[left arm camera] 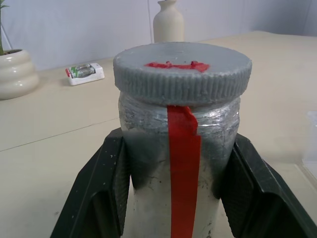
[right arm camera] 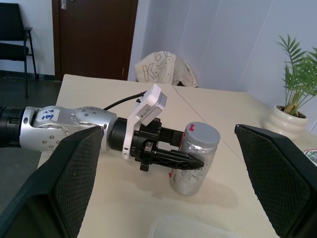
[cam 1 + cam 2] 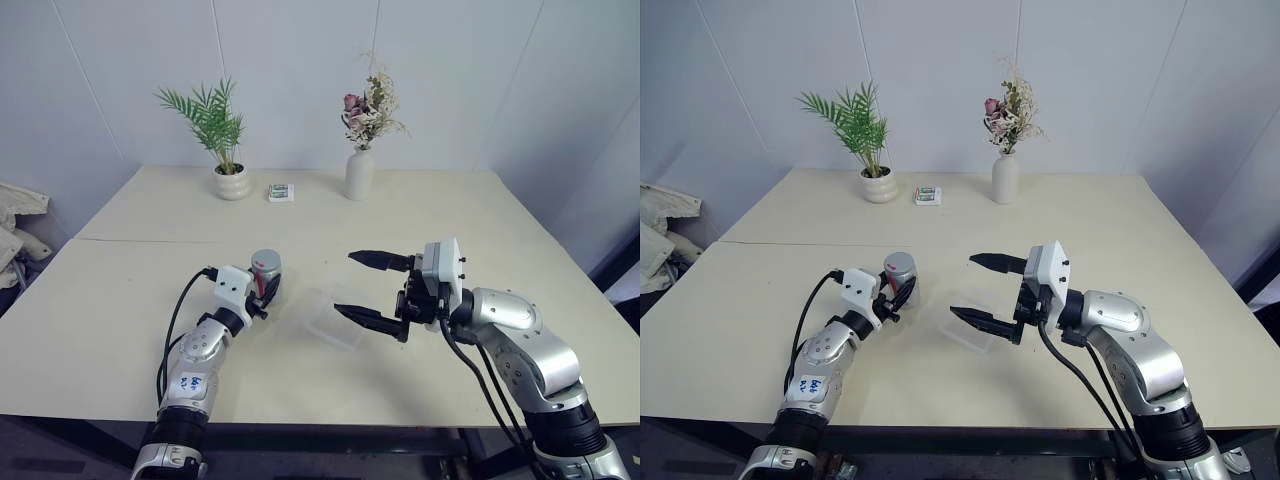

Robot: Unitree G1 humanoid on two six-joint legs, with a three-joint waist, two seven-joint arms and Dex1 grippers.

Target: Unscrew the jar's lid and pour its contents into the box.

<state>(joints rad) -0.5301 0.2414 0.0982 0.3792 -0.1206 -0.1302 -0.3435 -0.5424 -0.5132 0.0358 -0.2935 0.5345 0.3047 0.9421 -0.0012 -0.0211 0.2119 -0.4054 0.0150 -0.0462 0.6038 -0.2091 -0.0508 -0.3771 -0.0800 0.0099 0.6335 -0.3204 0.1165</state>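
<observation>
the left gripper (image 2: 190,161) is closed on the jar (image 3: 265,275) below the lid (image 1: 182,70), steadying it for unscrewing; the right gripper (image 3: 372,289) waits wide open beside it, over the box (image 3: 330,318).

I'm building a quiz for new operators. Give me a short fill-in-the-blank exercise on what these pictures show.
1. The left gripper is shut on the ____.
2. The lid is ____ the jar, not removed.
3. The right gripper hovers with its jaws ____ above the clear plastic box.
4. The strip of tape running down the jar's side is ____ in colour.

Missing words: jar; on; open; red
</observation>
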